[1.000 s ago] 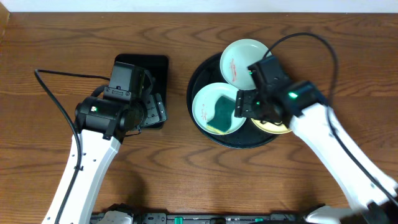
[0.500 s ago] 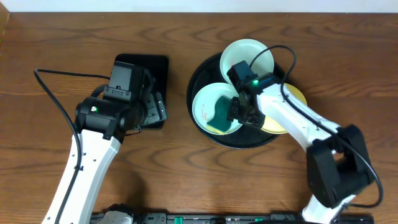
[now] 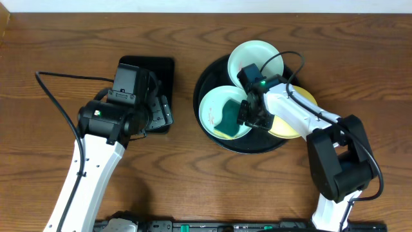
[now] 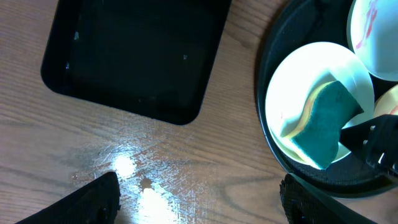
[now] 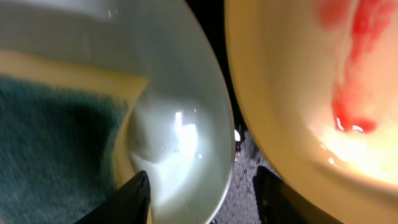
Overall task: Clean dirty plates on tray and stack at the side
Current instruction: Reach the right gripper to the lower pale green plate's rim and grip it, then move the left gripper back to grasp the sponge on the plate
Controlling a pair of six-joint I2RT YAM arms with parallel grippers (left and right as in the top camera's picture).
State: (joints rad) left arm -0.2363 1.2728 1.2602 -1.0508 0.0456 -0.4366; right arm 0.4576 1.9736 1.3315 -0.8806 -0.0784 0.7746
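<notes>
The round black tray (image 3: pixel 205 77) holds three plates. A mint plate (image 3: pixel 261 50) with a red smear is at the back. A second mint plate (image 3: pixel 209 111) at the front left holds a green and yellow sponge (image 3: pixel 228 116). The yellow plate (image 3: pixel 306 98) at the right is mostly under my right arm. My right gripper (image 3: pixel 252 115) is open and straddles the right rim of the sponge plate (image 5: pixel 186 124), one finger inside and one over the tray beside the red-smeared yellow plate (image 5: pixel 292 93). My left gripper (image 3: pixel 158 115) is open and empty, left of the tray.
A small black rectangular tray (image 3: pixel 162 67) lies under and behind my left gripper; it also shows in the left wrist view (image 4: pixel 137 56). Bare wood (image 4: pixel 199 180) lies between the left fingers. The round tray's rim (image 4: pixel 264 134) is near the left gripper's right finger.
My right gripper has moved left and down onto the right rim of the sponge plate, and the right arm has swung in over the yellow plate. The left arm has not moved.
</notes>
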